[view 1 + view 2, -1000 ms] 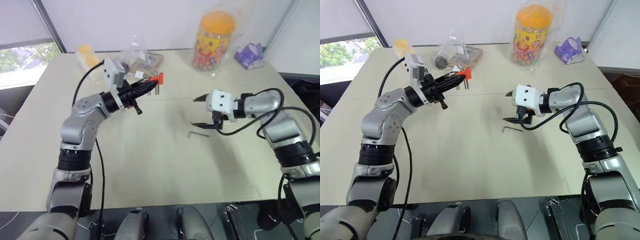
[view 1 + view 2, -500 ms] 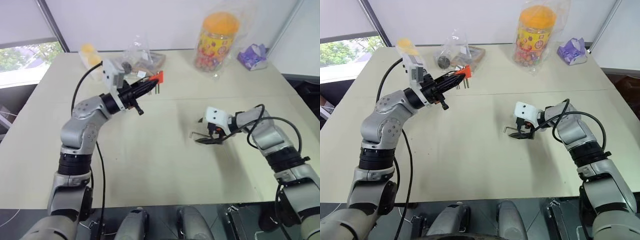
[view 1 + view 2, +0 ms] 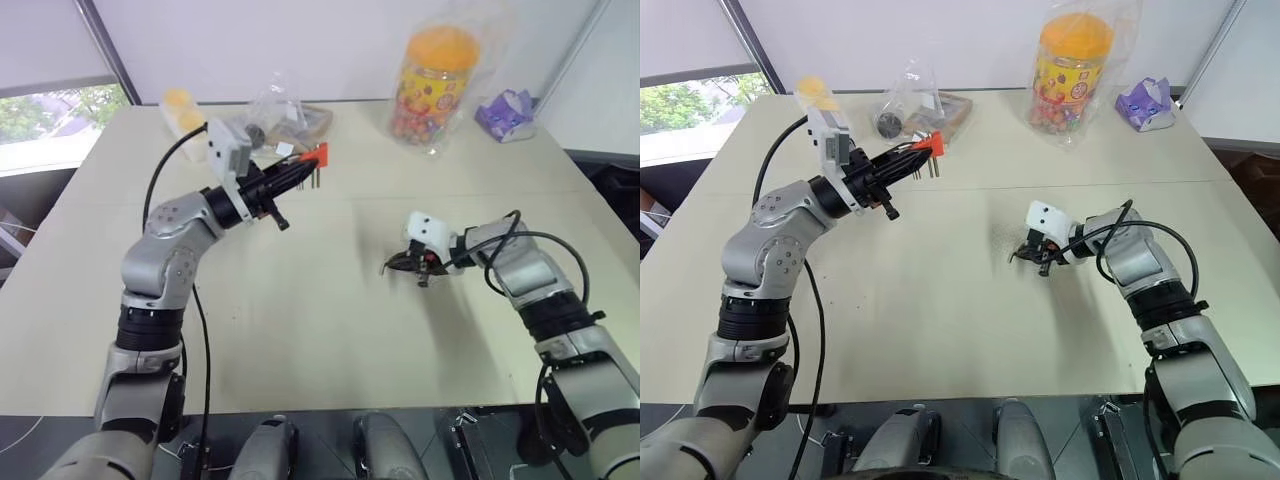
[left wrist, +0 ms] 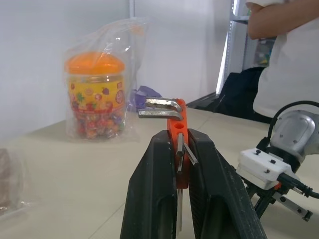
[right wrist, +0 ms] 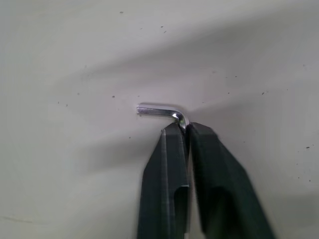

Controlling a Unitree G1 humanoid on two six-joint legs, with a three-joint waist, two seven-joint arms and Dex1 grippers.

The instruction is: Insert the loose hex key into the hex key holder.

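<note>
While key lies on table: right gripper (image 5: pixel 188 130) clamps loose hex key (image 5: pixel 162 110) at bend, short end ahead, for lifting.
Holder: hex key holder (image 4: pixel 178 144) pinched in left gripper (image 4: pixel 183 149), raised to receive key.

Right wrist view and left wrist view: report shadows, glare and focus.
Right wrist view: soft shadow bands cross the table; the loose hex key glints at its bend. Left wrist view: the hex key holder is sharp; the candy jar is softer.
</note>
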